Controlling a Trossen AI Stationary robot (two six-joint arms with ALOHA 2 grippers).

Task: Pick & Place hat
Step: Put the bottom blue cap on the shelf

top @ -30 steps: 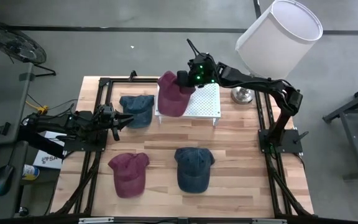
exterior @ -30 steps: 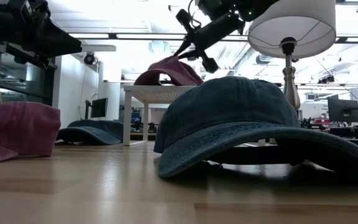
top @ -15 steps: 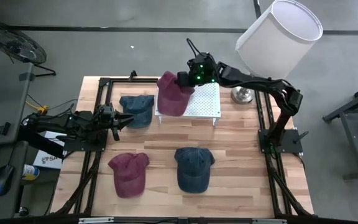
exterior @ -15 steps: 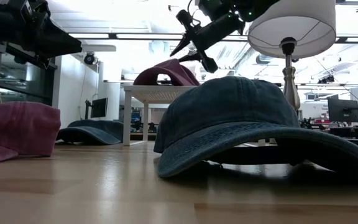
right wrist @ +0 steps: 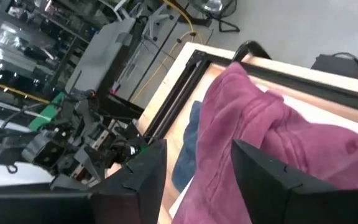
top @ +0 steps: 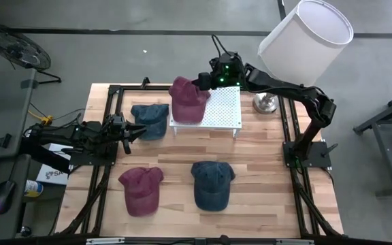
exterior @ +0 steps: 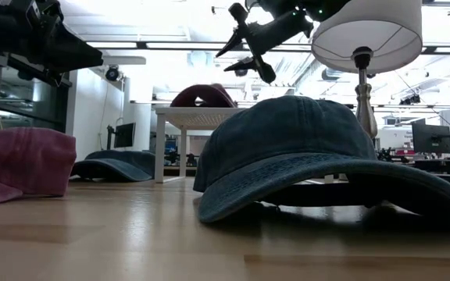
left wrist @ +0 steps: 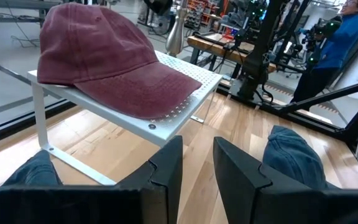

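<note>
A maroon hat [top: 186,100] lies on the white perforated stand [top: 223,109] at the table's far middle. Its crown is up and its brim rests on the stand, inside the near edge; it also shows in the low view [exterior: 203,95] and the left wrist view [left wrist: 104,56]. My right gripper [top: 204,80] hangs open just above the hat, touching nothing; it shows in the low view [exterior: 244,48] and in its own wrist view [right wrist: 197,168]. My left gripper [top: 133,131] waits open and empty at the table's left, beside a blue hat [top: 150,120].
A second maroon hat [top: 141,189] and a second blue hat [top: 211,182] lie on the near half of the table. A lamp with a white shade [top: 305,37] stands at the far right, its base [top: 265,104] beside the stand. A person [left wrist: 344,31] stands beyond the table.
My right gripper has opened and let go of the maroon hat, then risen and drawn back toward the table's far edge. The hat's raised part has dropped, and the hat now lies flat on the stand, a little farther left.
</note>
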